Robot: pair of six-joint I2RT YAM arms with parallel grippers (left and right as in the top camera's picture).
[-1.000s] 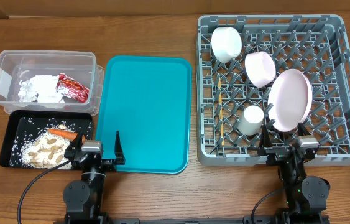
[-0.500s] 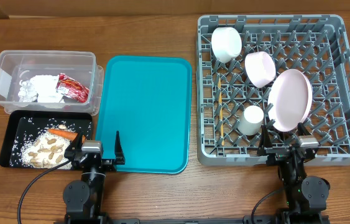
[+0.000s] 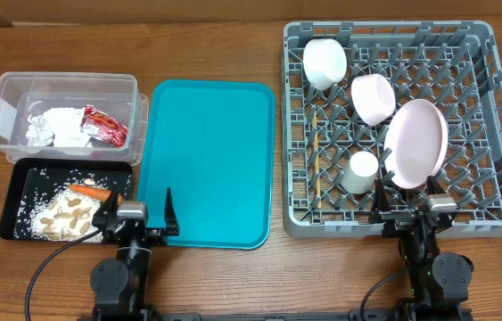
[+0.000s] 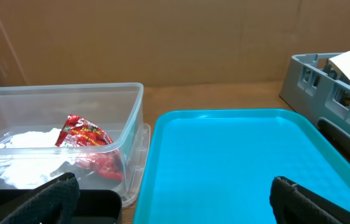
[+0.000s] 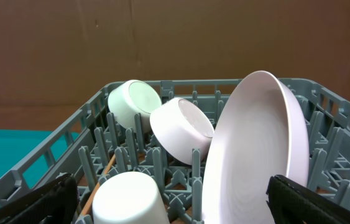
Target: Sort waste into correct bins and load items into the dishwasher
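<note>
Lying in clear tub (image 3: 63, 78), red wrapper (image 3: 105, 125): print unreadable; left gripper (image 3: 142, 207), right gripper (image 3: 405, 207) both spread, empty.

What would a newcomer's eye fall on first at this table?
Probably the bright teal tray, lying flat in the middle. Next comes the grey dish rack on the right, where a pale pink plate stands on edge. On the left, a red wrapper stands out inside the clear tub.

Overhead looks straight down on the whole tabletop (image 3: 233, 281); left wrist, low, faces across the teal tray (image 4: 237, 162); right wrist, close, into the grey rack (image 5: 50, 152); overhead shares both.
</note>
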